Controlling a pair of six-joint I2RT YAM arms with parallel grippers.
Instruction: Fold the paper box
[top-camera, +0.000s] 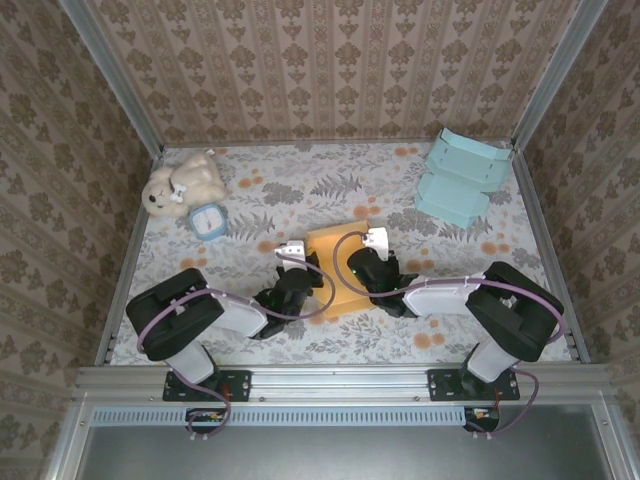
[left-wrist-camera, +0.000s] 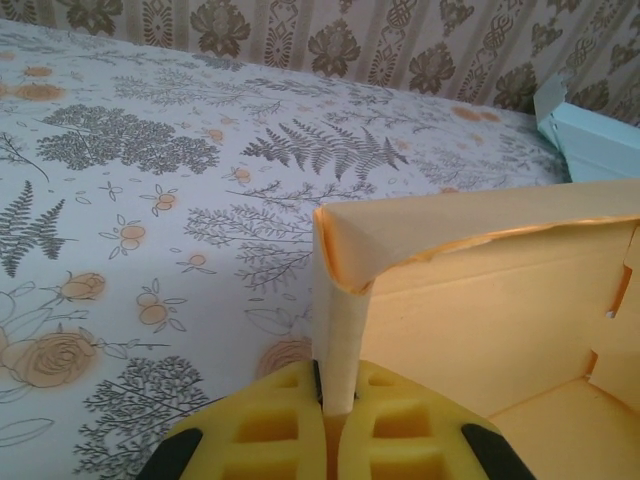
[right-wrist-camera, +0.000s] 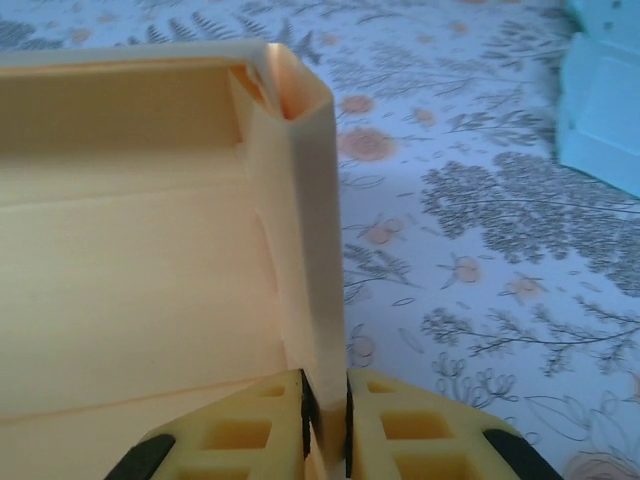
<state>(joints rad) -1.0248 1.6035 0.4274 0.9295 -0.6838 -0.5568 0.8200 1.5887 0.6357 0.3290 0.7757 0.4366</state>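
The orange paper box (top-camera: 335, 262) lies open in the middle of the table between my two arms. My left gripper (top-camera: 292, 282) is shut on the box's left side wall (left-wrist-camera: 338, 340), whose doubled-over edge stands upright between the yellow pads (left-wrist-camera: 262, 425). On the other side my right gripper (top-camera: 372, 270) is shut on the right side wall (right-wrist-camera: 318, 300), pinched between its yellow pads (right-wrist-camera: 405, 430). The box's far wall (left-wrist-camera: 500, 290) and part of its floor show in the left wrist view.
A light blue folded paper box (top-camera: 462, 175) stands at the back right, also as the blue box (right-wrist-camera: 600, 110) in the right wrist view. A cream plush bear (top-camera: 182, 183) and a small blue and white object (top-camera: 208, 220) lie at the back left. Patterned walls surround the table.
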